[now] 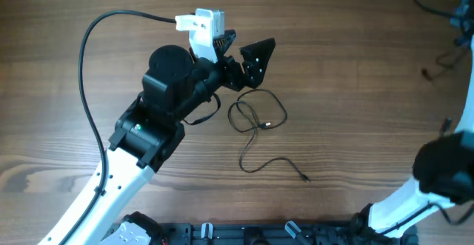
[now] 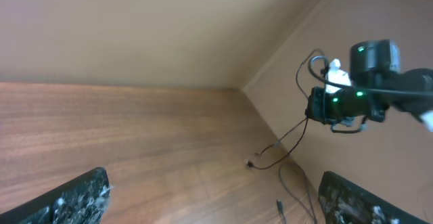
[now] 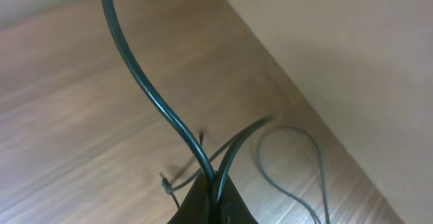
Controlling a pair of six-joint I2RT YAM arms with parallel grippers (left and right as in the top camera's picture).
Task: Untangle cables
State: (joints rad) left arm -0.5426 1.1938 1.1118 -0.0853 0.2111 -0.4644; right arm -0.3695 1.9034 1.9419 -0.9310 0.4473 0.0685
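Note:
A loose tangle of thin black cables (image 1: 255,119) lies mid-table, with one plug end at the front (image 1: 305,178). My left gripper (image 1: 244,50) is open and empty just behind the tangle; in the left wrist view its fingers (image 2: 216,200) are wide apart over bare wood. My right gripper (image 1: 464,14) is at the far right edge, raised. In the right wrist view it (image 3: 216,187) is shut on black cables (image 3: 155,99) that rise from the jaws. The left wrist view shows it (image 2: 342,105) with cords hanging down to the table (image 2: 284,146).
The wooden table (image 1: 355,75) ends near a wall at the far right. More thin cable (image 1: 442,60) lies by the right edge. A thick black robot cable (image 1: 89,67) arcs over the left half. A black rail (image 1: 244,234) runs along the front edge.

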